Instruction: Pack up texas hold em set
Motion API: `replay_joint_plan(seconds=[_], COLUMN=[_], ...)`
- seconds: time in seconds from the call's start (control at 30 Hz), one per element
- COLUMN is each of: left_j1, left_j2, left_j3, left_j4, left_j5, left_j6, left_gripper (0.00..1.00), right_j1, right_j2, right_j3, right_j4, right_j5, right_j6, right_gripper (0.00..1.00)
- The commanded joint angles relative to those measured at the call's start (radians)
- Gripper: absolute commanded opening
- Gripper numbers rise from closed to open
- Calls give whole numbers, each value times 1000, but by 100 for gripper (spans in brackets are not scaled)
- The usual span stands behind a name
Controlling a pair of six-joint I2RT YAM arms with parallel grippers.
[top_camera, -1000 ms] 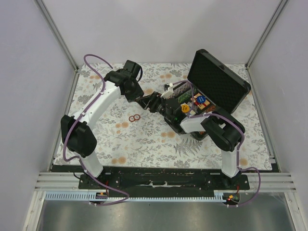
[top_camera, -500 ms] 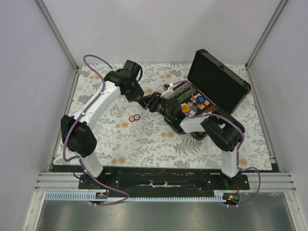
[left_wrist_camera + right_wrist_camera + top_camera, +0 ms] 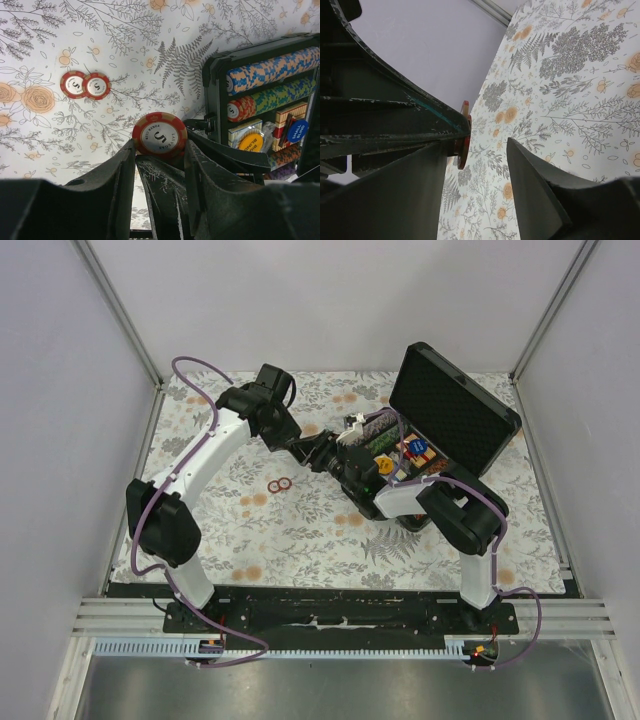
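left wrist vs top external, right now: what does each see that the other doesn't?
Left wrist only: the held chip, red with a 5 on its face, pinched in the left gripper.
Top external only: the case lid standing open, and the right arm bent in over the case.
Both: the two loose chips lying on the floral cloth, and the chip rows in the case.
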Motion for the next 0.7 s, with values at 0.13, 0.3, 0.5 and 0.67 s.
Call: replay_joint_plan(seconds=[0.13, 0.3, 0.5, 0.67], left_j1=[-8, -8, -8, -9], left_j2=[-45, -56, -60, -67], left_j3=[-12, -35, -41, -43], left_j4=[-5, -1, 2, 2], left_j5=[71, 73, 74, 65], left_j6=[-132, -168, -178, -171], left_gripper=[28, 29, 35, 40], right_j1=[5, 5, 6, 3], right_j2=[-15, -11, -11, -20], right_j3=[49, 54, 55, 58], right_j4=[155, 155, 143, 109], right_j5=[89, 97, 98, 69], right_j6=[-4, -5, -4, -5], right_gripper=[56, 46, 26, 9])
